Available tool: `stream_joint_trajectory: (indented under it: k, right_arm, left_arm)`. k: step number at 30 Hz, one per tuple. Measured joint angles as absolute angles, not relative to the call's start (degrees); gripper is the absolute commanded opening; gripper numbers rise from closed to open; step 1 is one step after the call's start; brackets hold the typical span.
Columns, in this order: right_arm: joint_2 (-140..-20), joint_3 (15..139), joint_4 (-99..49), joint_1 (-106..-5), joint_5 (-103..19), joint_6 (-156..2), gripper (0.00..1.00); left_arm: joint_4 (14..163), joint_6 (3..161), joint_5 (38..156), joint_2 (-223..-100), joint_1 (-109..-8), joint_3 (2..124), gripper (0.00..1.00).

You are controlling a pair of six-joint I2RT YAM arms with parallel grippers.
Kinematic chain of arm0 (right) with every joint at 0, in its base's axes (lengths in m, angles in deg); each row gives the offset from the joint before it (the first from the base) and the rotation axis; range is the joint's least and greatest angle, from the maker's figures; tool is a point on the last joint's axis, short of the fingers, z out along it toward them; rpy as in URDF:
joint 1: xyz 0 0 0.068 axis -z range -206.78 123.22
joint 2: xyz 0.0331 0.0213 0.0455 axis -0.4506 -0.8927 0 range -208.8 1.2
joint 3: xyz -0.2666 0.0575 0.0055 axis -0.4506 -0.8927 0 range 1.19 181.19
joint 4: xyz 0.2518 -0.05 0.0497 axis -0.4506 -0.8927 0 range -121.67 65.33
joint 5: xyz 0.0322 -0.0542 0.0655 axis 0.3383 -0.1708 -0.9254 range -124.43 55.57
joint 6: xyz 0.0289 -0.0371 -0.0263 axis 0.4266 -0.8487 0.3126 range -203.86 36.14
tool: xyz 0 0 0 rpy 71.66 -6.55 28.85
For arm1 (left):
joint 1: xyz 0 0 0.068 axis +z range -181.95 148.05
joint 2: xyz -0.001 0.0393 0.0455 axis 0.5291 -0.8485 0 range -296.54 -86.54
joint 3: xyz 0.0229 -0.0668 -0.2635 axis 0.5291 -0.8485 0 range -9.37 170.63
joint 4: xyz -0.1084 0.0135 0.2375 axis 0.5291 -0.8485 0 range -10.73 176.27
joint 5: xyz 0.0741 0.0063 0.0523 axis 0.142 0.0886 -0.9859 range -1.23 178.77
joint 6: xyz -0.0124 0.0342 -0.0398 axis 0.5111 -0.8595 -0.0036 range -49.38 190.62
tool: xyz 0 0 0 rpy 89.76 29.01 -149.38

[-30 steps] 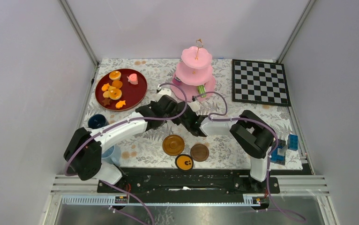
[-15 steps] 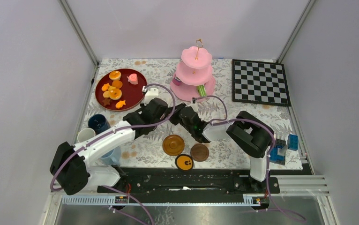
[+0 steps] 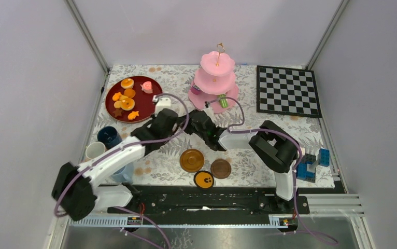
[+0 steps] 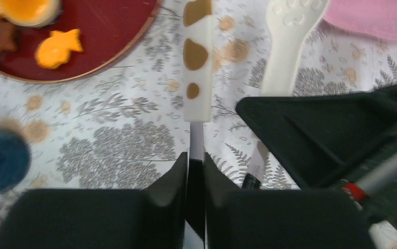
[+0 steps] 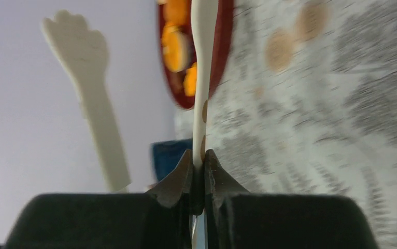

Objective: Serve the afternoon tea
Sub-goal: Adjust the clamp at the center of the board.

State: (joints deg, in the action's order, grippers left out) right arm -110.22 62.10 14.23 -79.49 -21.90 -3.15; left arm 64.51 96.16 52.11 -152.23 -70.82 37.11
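White cat-paw tongs (image 4: 196,78) with brown spots stick out from my left gripper (image 4: 196,158), which is shut on their spotted arm. The plain paw arm (image 4: 287,46) lies beside it. My right gripper (image 5: 198,155) is shut on the same tongs (image 5: 202,62), edge-on. Both grippers meet mid-table (image 3: 186,124), between the red plate (image 3: 152,106) and the pink cake stand (image 3: 214,83). On the plate lie orange pastries (image 3: 127,83), a pink one (image 3: 146,86), a fish-shaped one (image 4: 58,47) and a star biscuit (image 3: 117,112).
A dark-blue cup (image 3: 107,136), a white cup (image 3: 95,150) and a light-blue cup (image 3: 119,174) stand at the left. Brown saucers (image 3: 192,160) (image 3: 221,168) and a black disc (image 3: 203,179) lie near the front. Chessboard (image 3: 288,91) at back right, blue blocks (image 3: 313,163) at right.
Both grippers have shifted left together, away from the stand's front toward the red plate. The left arm has swung toward the front and left, uncovering the white cup.
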Motion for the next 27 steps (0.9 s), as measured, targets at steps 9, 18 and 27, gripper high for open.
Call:
stream_joint_trajectory:
  k: [9, 18, 27]
  right_arm:
    - [-117.0, 64.4, 5.0, -76.3, -19.1, -18.8, 0.00]
    - [-124.0, 77.6, -5.9, -76.2, -14.9, -24.5, 0.22]
    - [-126.5, 85.2, -13.5, -76.2, -14.4, -29.4, 0.52]
  left_arm:
    - [65.5, 100.4, 60.1, -161.5, -66.6, 40.4, 0.80]
    - [72.5, 105.9, 63.4, -148.4, -66.1, 26.4, 0.99]
    - [85.3, 109.6, 69.2, -143.0, -63.6, 12.8, 0.99]
